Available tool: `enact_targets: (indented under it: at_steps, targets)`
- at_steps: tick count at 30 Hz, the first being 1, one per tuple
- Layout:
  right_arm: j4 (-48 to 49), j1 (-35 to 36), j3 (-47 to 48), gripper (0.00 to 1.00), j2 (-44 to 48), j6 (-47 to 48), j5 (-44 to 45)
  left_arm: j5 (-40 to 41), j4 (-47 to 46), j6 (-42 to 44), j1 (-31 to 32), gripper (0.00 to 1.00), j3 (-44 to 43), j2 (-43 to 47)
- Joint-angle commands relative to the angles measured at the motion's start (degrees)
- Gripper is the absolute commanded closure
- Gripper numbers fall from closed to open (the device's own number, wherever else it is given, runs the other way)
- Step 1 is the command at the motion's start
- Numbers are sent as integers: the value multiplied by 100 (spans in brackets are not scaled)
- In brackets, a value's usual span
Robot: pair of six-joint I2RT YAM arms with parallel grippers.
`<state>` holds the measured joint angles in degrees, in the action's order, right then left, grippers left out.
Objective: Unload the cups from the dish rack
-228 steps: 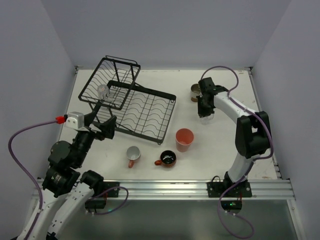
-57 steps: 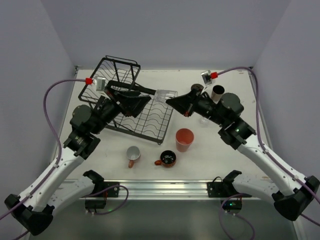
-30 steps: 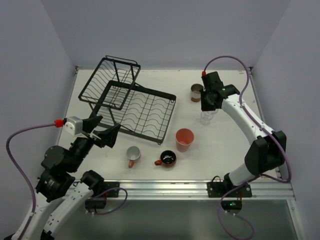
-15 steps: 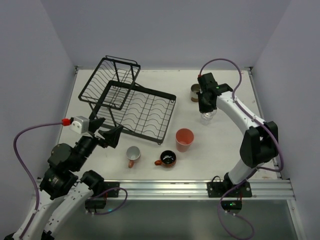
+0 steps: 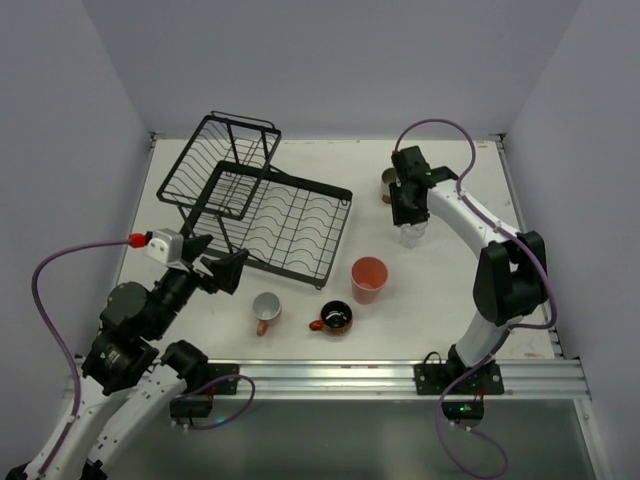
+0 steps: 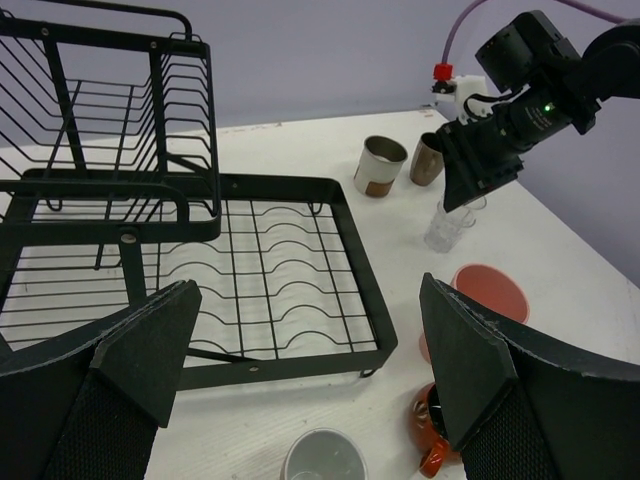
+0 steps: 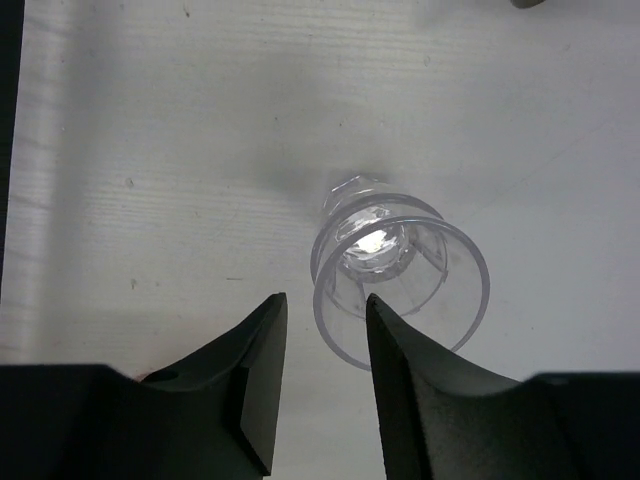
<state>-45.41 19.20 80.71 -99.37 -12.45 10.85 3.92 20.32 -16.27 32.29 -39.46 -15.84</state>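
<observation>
Noted right gripper [image 5: 405,208] above glass [image 7: 385,250], far right; jaws slightly apart (gripping nothing). Noted left gripper [image 5: 212,258] by near-left corner of rack [image 5: 275,272], jaws wide apart.

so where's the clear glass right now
Top view, right side of the table: the clear glass stands just below the right gripper, on the near side of the cream-and-brown cup.
</observation>
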Motion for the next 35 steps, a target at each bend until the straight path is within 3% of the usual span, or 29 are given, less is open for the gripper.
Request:
enact_targets:
  at_steps: [1, 9, 13, 15, 21, 27, 31, 35]
  targets:
    - [199, -39, 244, 58, 259, 58, 31, 82, -133, 98, 14, 0, -132, -121]
    - [313, -22, 218, 33, 1077, -56, -39, 170, -168, 54, 14, 0, -378, -332]
    - [672, -13, -1, 9, 2007, -240, -285, 451, -186, 45, 23, 0, -816, -551]
    - [1181, -13, -238, 1, 2894, -389, -504, 609, -142, 63, 23, 0, -1053, -675]
    - [2736, -13, -1407, 1, 5974, -767, -488, 1145, -124, 124, 14, 0, -2064, -983]
    - [3275, -13, -1883, 1, 8158, -803, 81, 1383, -230, 282, 23, 0, -2777, -1010]
    - [3319, -22, -2338, 1, 8741, -654, 714, 1558, -230, 256, 23, 0, -2646, -851]
    - [3337, -22, -2534, 1, 8690, -724, 700, 1866, -501, 81, 23, 0, -2189, -658]
